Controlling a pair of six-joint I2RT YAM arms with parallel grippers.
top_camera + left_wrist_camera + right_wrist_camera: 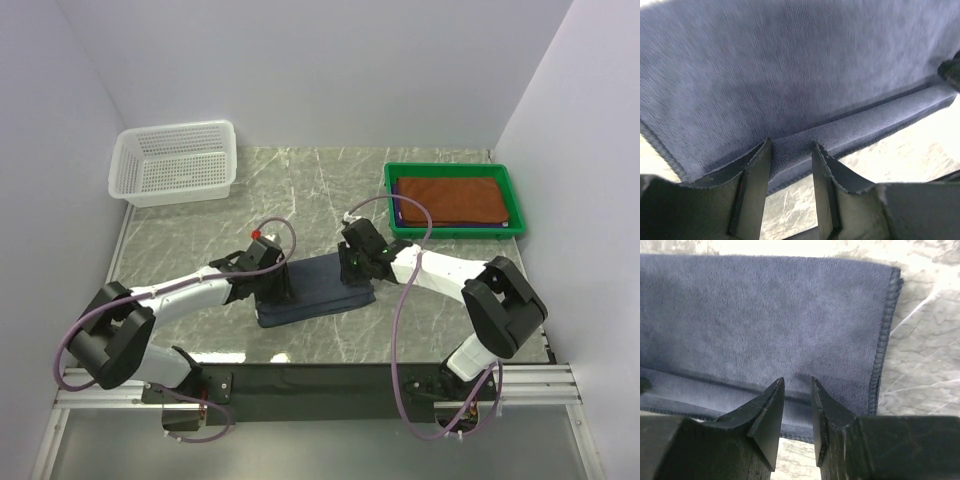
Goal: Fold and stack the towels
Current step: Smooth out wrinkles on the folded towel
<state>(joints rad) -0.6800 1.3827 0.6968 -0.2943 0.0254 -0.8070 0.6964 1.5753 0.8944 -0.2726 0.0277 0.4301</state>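
- White basket [170, 190], back-left of the grey-blue towel [318, 285]: nothing shows inside it.
- Left gripper [278, 283], at the towel's left end: jaws narrow, astride the near folded edge. I cannot tell if they pinch it.
- Grey-blue towel: folded, long axis running left to right between both grippers.
- Right gripper [355, 268], at its right end: jaws narrow over the same edge, grip unclear.
- Green tray [455, 232], back-right of the towel: holds a folded rust-brown towel [450, 198], likely where the stack goes.

White walls [300, 70], grey marble tabletop [200, 225]
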